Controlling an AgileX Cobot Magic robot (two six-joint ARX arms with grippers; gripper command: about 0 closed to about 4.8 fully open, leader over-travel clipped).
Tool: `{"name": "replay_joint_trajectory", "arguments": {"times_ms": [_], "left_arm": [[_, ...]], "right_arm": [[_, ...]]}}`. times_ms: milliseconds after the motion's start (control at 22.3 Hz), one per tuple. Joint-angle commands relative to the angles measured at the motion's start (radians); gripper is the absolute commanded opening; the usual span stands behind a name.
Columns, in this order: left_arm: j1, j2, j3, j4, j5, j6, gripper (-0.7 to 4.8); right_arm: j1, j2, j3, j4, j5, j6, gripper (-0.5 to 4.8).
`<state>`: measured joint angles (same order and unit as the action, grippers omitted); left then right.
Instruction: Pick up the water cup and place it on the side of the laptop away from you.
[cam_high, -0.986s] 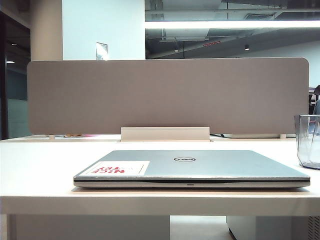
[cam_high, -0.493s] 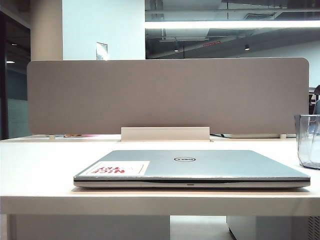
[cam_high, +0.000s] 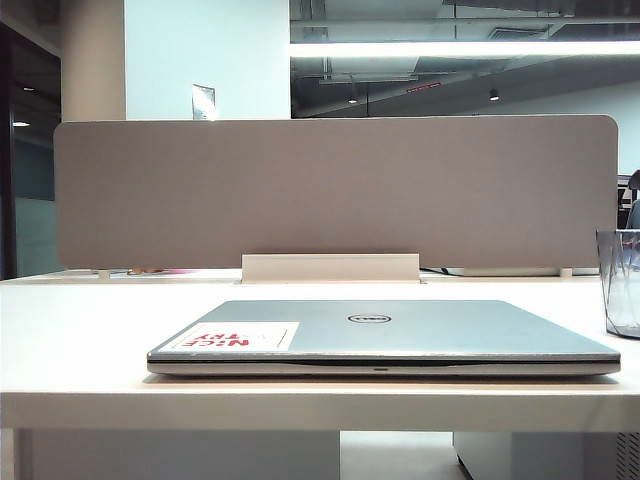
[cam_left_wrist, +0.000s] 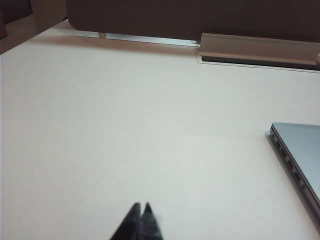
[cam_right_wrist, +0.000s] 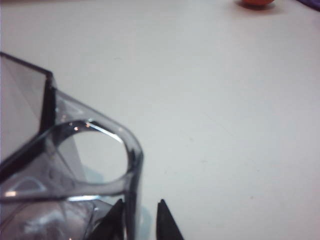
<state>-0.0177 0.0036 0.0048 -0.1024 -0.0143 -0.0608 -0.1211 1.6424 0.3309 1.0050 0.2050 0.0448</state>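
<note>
The water cup (cam_high: 620, 285), clear and bluish-grey, stands on the white table (cam_high: 80, 330) at the right edge of the exterior view, beside the closed silver laptop (cam_high: 380, 335). In the right wrist view the cup (cam_right_wrist: 90, 150) fills the near side. My right gripper (cam_right_wrist: 140, 201) straddles its wall by the handle: one finger lies against the wall on the cup's side, the other stands outside with a small gap. My left gripper (cam_left_wrist: 141, 205) is shut and empty, over bare table away from the laptop's edge (cam_left_wrist: 300, 150). Neither gripper shows in the exterior view.
A grey partition (cam_high: 335, 190) runs along the table's far edge, with a white cable tray (cam_high: 330, 268) at its foot behind the laptop. A small orange object (cam_right_wrist: 256, 2) lies on the table beyond the cup.
In the exterior view the cup has shifted slightly to the right, more of it cut off by the frame edge. The laptop has not moved.
</note>
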Motion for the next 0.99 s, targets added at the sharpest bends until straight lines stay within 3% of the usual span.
{"name": "replay_joint_trajectory", "arguments": {"times_ms": [45,314,627,807,986], "left_arm": [[-0.001,0.0,0.003,0.005,0.0,0.0,-0.05],[-0.001,0.0,0.003,0.005,0.0,0.0,-0.05],[-0.001,0.0,0.003,-0.004,0.0,0.0,-0.05],[-0.001,0.0,0.003,-0.039,0.0,0.0,-0.05],[-0.001,0.0,0.003,-0.046,0.0,0.0,-0.05]], "right_arm": [[0.001,0.001,0.01,0.023,-0.002,0.003,0.55],[0.001,0.001,0.01,0.025,-0.002,-0.001,-0.01],[0.002,0.0,0.01,0.056,-0.007,-0.001,-0.01],[0.004,-0.018,0.013,0.171,-0.084,0.0,-0.01],[0.023,-0.054,0.046,0.137,-0.105,0.004,-0.01]]}}
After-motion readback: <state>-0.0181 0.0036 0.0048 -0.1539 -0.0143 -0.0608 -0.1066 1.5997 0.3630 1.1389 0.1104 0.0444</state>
